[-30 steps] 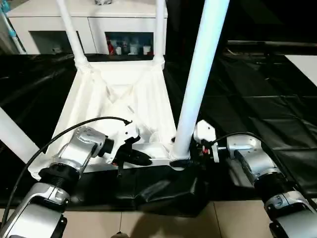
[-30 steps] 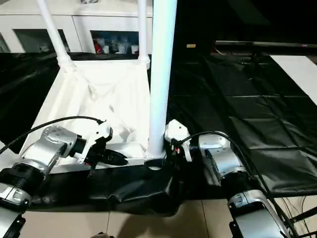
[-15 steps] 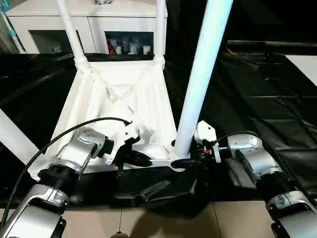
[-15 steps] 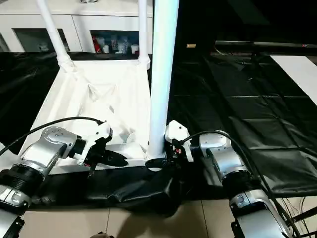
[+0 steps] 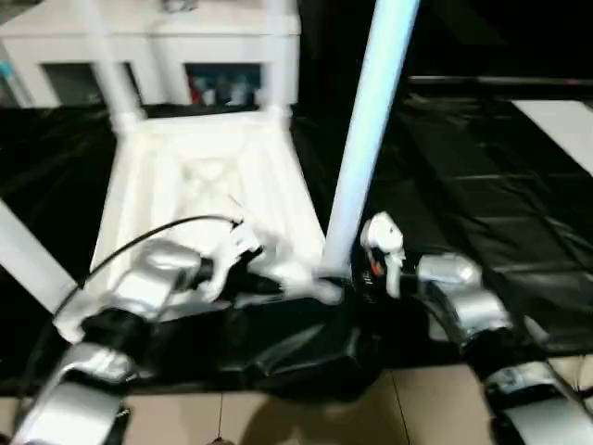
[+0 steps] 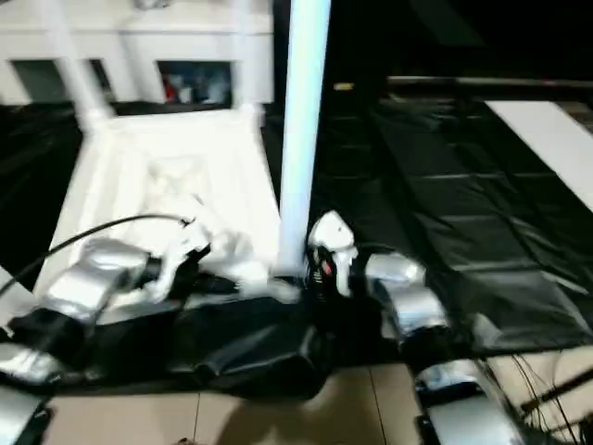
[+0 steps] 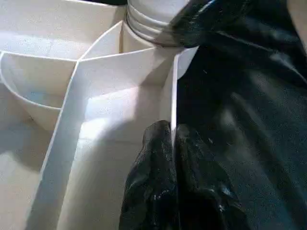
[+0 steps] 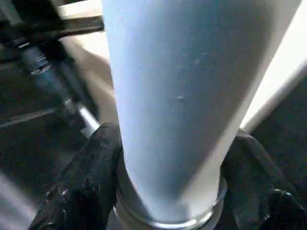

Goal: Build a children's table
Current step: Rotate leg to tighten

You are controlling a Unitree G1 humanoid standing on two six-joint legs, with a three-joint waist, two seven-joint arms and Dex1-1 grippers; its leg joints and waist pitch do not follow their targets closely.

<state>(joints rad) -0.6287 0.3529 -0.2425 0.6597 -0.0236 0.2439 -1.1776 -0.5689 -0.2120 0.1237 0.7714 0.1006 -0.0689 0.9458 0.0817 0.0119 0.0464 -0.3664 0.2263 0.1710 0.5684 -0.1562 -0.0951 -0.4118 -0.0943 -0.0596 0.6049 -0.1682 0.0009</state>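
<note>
Four legs: one children's table (image 5: 199,176), upside down at centre-left of the frame on black sheeting (image 5: 482,195); far two legs (image 5: 111,83) upright at upper left, one (image 5: 23,255) at left edge, near-right leg (image 5: 366,139) tall at centre.
Two grippers:
Left gripper (image 7: 171,143): fingers pinched together on the table's thin rim wall, near edge.
Right gripper (image 8: 168,158): fingers (image 8: 84,182) spread, clamped either side of the near-right leg's base at its socket.
One cabinet (image 5: 213,42): white, top of frame.
</note>
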